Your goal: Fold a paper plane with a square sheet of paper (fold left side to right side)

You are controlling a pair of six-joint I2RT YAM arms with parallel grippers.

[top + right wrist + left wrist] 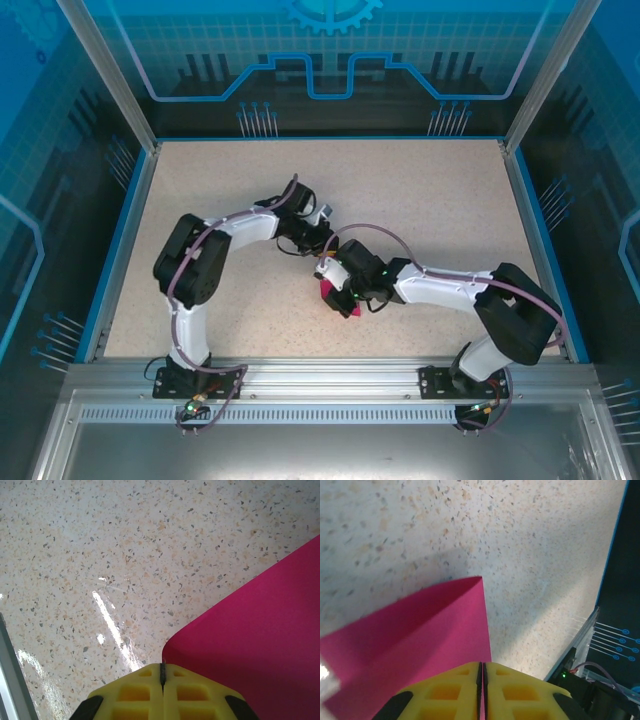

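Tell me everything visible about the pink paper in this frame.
The pink paper is thin, matte magenta, folded, with a straight crease running to a sharp corner. It sits mid-table between the two arms. Part of it looks lifted, casting a shadow on the speckled table. The left gripper is still closing: a pink sliver shows between its fingers. The closed right gripper has its tip at a curved edge; contact there is unclear.

No words, numbers or brand marks can be read on anything here; the nearest thing to a sign is a blue gear emblem (333, 14) printed high on the back wall (420, 50), above circuit-like lines.
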